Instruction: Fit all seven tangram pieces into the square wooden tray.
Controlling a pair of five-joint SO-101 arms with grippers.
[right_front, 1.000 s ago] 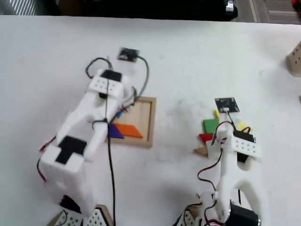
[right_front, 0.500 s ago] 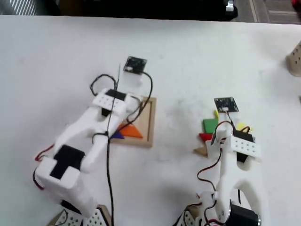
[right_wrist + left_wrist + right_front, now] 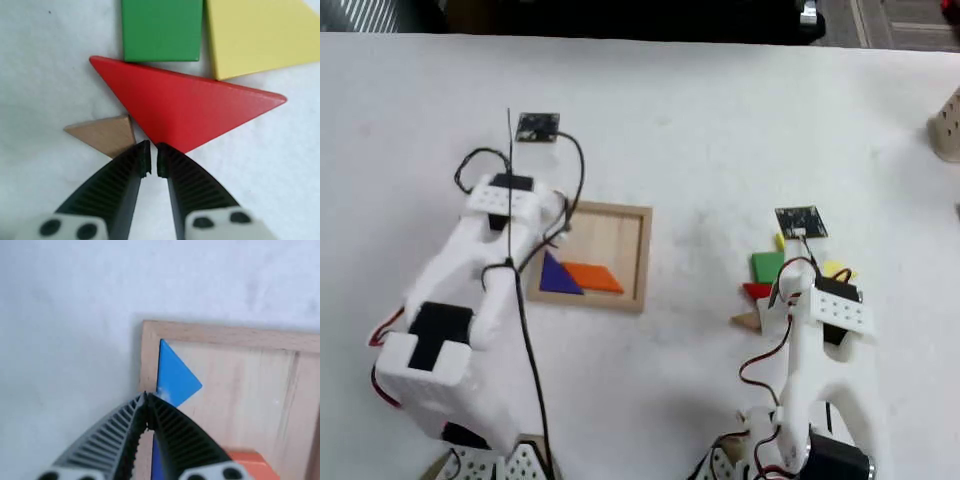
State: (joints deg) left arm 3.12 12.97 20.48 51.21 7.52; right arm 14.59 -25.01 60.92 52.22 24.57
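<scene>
You are only a little way into this job. Three pieces are lying in the wooden tray (image 3: 645, 256): a light blue triangle, plus a dark blue triangle (image 3: 557, 276) and an orange slanted piece (image 3: 595, 277), side by side along the edge nearest the arms. At least four more are waiting on the table by your right arm: a green square (image 3: 767, 267), a red triangle (image 3: 756, 291), a yellow piece (image 3: 837, 269) and a small tan triangle (image 3: 748, 321). Most of the work is left to do.

Your left gripper (image 3: 146, 399) is hanging over the tray's rim, squeezed tight and holding nothing. Your right gripper (image 3: 150, 160) is sitting just by the red triangle's point, almost closed with a thin gap, and it is holding nothing too.

The high view is showing you the whole table, with the tray and the pile well apart. The left wrist view is showing that the light blue triangle is tucked into a corner. The right wrist view is showing the tan triangle pressed right up against the red one.
</scene>
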